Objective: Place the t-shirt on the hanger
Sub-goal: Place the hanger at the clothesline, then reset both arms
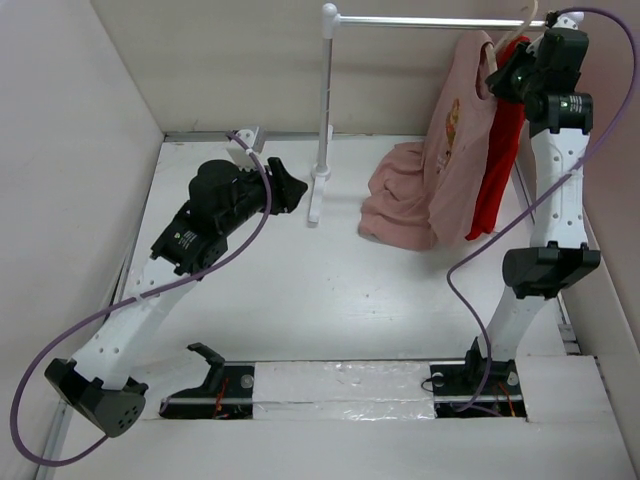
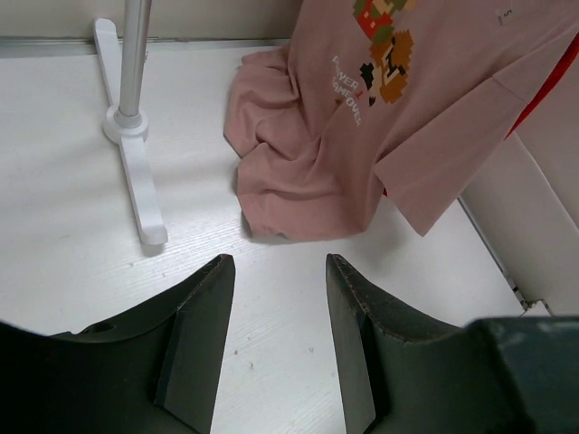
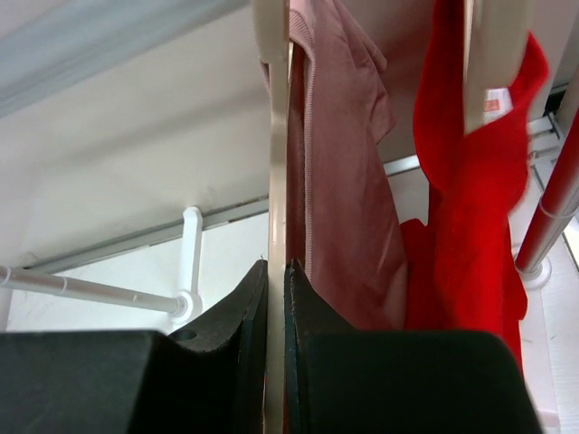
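T-shirt is hanging by its upper part from the hanger at the right end of the rack bar. Its lower half is pooling in folds on the table below. In the left wrist view I am seeing the chest print facing that camera. In the right wrist view the t-shirt collar is lying right against the hanger's thin cream arm.

Right gripper is pinching that arm up high beside the bar, fingers closed down to the thickness of the slat.

Just to the right, a red garment is hanging on a second hanger, touching the pink cloth.

Left gripper is hovering over the table near the rack's foot, apart from the cloth. Its fingers are standing about half open and gripping nothing.

I cannot tell whether both shoulders are sitting on the hanger.
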